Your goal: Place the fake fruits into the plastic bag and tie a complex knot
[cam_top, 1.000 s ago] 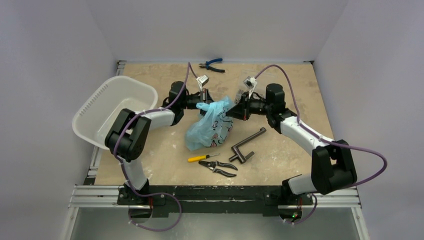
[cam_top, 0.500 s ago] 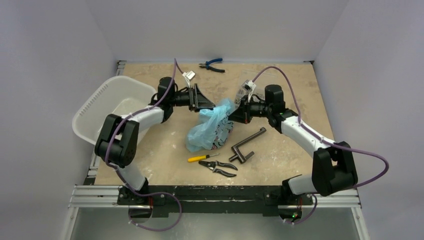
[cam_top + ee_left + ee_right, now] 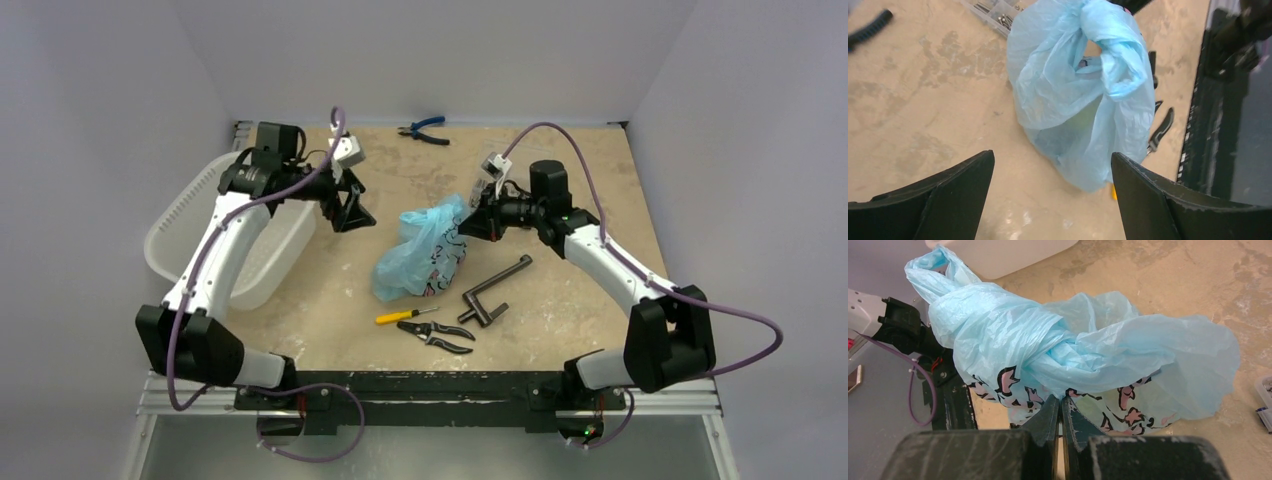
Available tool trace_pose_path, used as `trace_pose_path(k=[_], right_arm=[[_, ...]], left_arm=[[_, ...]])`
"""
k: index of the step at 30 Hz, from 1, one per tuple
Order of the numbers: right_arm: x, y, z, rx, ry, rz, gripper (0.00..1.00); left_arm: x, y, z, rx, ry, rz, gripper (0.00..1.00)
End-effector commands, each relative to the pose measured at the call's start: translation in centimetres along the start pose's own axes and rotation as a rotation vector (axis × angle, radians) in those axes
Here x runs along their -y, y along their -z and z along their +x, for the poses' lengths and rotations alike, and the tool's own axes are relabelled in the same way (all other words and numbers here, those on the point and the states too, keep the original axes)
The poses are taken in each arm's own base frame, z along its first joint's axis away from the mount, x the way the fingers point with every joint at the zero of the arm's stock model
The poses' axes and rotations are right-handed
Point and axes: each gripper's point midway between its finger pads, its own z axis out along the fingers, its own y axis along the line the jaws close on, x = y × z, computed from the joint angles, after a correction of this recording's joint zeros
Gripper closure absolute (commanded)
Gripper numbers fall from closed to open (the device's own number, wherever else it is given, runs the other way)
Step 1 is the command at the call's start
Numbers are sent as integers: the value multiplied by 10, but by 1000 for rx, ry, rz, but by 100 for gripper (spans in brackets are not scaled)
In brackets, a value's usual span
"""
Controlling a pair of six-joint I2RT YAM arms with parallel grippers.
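Status: plastic bag (image 3: 420, 255) sits mid-table, slumped toward the near-left, top end raised toward the far right. The neck is bunched and twisted into a knot (image 3: 1048, 357), with one pointed ear sticking up on the left of the right wrist view. A second ear is hard to make out. The fake fruits aren't visible as such. There's a faint greenish tint through the film in the left wrist view and the bag looks full, so loading is judged done. Knot looks partly formed at least. Can't tell if it counts as complex yet — prob. needs another pass or a tightening pull.

Right arm: reaches in from the right, forearm low, wrist roughly level. Right gripper (image 3: 470, 222) has its fingers pressed together with no gap, tips meeting the film just under the knot. It seems to pinch a fold of the bag.

Left arm: stretched toward the far left, above the white tub (image 3: 200, 220). Left gripper (image 3: 352, 212) is well apart from the bag, pointing at it, fingers spread wide — nothing between them.

Misc. tools lie near the bag on the table (image 3: 300, 300), untouched.
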Motion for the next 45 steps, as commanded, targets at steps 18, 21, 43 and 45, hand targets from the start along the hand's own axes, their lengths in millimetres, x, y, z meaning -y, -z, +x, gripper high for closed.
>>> trace_pose_path(k=[18,21,43,45], right_arm=[[5,-6,-16,-27,112,64,100],[7,-6,-15,-36,125,79,100],[64,65,46,-284,359,459,100],[59,61,39,-268,368,423,100]], left_arm=[[45,-63,-20,-208,-846,-109,24],[44,-76,-24,-210,-870,-123,32],[-9,-46,67,-325,-258,-262,100],[-5,-52,73,-331,-214,-225,100]])
